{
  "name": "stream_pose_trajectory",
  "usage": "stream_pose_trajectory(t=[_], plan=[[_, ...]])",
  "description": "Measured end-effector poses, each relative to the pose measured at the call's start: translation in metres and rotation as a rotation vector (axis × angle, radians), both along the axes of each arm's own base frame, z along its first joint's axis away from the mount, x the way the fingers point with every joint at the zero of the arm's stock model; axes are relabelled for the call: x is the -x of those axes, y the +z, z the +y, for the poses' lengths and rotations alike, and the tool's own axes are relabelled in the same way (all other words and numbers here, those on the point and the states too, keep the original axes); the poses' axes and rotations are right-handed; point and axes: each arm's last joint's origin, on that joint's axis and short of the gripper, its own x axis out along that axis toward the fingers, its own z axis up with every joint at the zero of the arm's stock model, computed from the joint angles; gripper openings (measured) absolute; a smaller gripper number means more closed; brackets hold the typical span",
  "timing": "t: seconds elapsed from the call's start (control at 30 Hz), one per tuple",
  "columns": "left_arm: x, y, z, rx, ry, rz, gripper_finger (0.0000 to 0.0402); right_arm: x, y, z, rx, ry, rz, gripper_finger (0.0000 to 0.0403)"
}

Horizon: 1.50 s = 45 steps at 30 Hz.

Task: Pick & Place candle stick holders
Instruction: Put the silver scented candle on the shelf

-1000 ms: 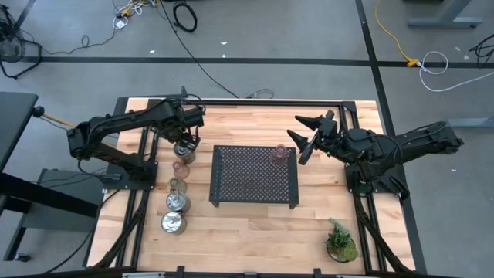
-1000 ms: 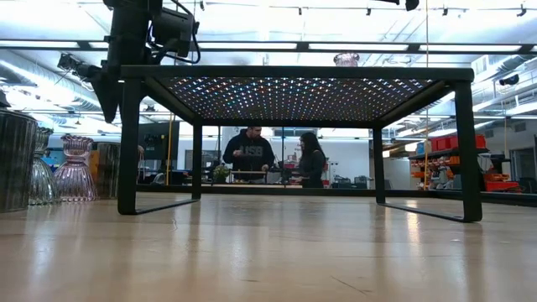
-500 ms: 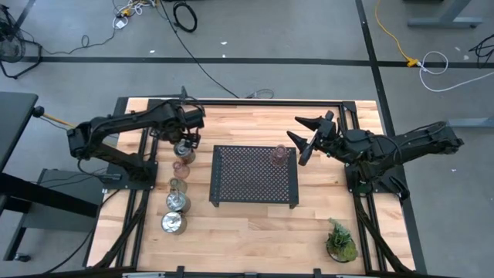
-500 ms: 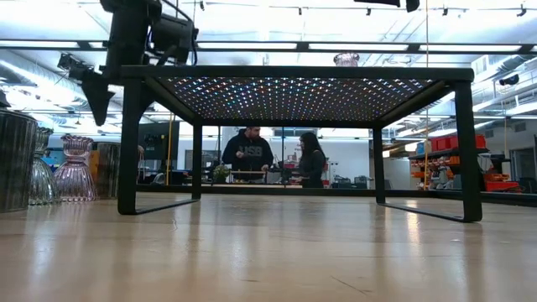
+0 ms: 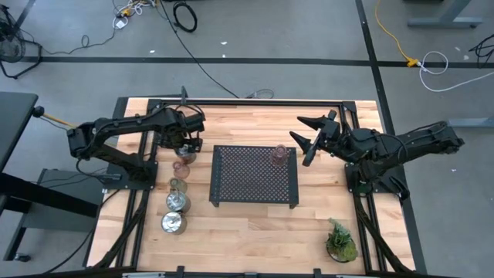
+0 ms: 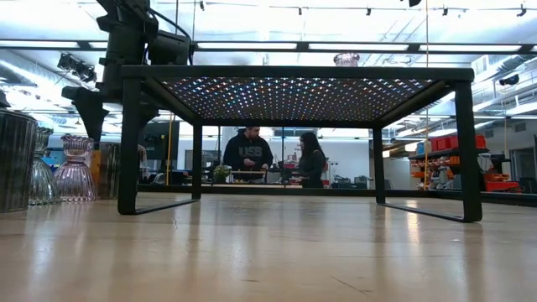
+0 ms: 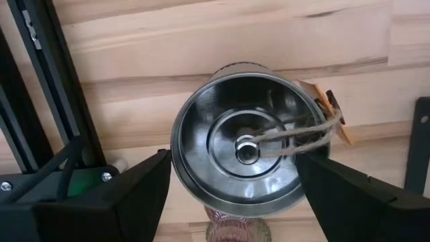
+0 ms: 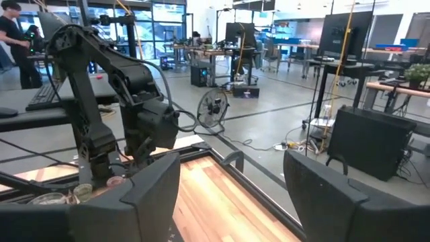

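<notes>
A row of candle stick holders stands along the table's left side: a silver one (image 5: 184,153) at the far end, then a pink glass cup (image 5: 181,165), a greenish one (image 5: 176,185) and two more silver ones (image 5: 177,202) (image 5: 173,223). Another pink cup (image 5: 279,154) stands on the black perforated tray (image 5: 255,202). My left gripper (image 5: 184,142) points straight down over the far silver holder (image 7: 245,148), open, one finger on each side of its rim; the low view shows the fingertips (image 6: 91,134) just above the rim. My right gripper (image 5: 307,142) hangs open, level, in the air by the tray's far right corner.
A small potted plant (image 5: 340,241) stands at the near right of the table. The far silver holder has a twine loop and a brown tag (image 7: 329,117) across its mouth. Black frame rails (image 5: 143,166) run along the table's sides. People stand in the room beyond.
My left gripper has come down toward the far silver holder, rolling about its own axis, and its fingers have spread wider, so that they now straddle the holder's rim. The holders have stayed in place.
</notes>
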Motion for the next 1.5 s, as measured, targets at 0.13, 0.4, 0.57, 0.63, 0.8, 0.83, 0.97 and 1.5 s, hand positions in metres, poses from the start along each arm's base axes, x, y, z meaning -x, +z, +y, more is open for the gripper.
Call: stream_pose_trajectory(t=[0.13,0.4,0.57,0.63,0.8,0.83,0.97,1.5], plan=[[0.000,0.001,0.000,0.010,-0.008,-0.003,0.0326,0.000,-0.001,0.000,0.001,0.000,0.006,0.0265],[-0.002,0.008,0.004,-0.006,-0.039,-0.013,0.0326,0.000,0.000,0.000,-0.021,0.000,-0.013,0.0265],[0.003,0.008,0.009,0.004,-0.031,0.003,0.0326,0.000,0.001,0.000,-0.028,0.000,-0.022,0.0265],[0.003,0.008,0.011,0.008,-0.031,-0.008,0.0326,0.000,0.001,0.000,-0.043,0.000,-0.030,0.0265],[0.001,0.008,0.012,0.013,-0.034,-0.033,0.0326,0.000,0.001,0.000,-0.055,-0.001,-0.037,0.0265],[0.001,0.008,0.012,0.013,-0.037,-0.033,0.0326,0.000,0.001,0.000,-0.055,0.000,-0.037,0.0265],[0.001,0.008,0.012,0.025,-0.095,-0.034,0.0326,0.000,0.001,0.000,-0.057,0.000,-0.041,0.0265],[0.000,0.008,0.011,0.035,-0.139,-0.044,0.0354,0.000,0.002,0.000,-0.059,-0.001,-0.049,0.0265]])
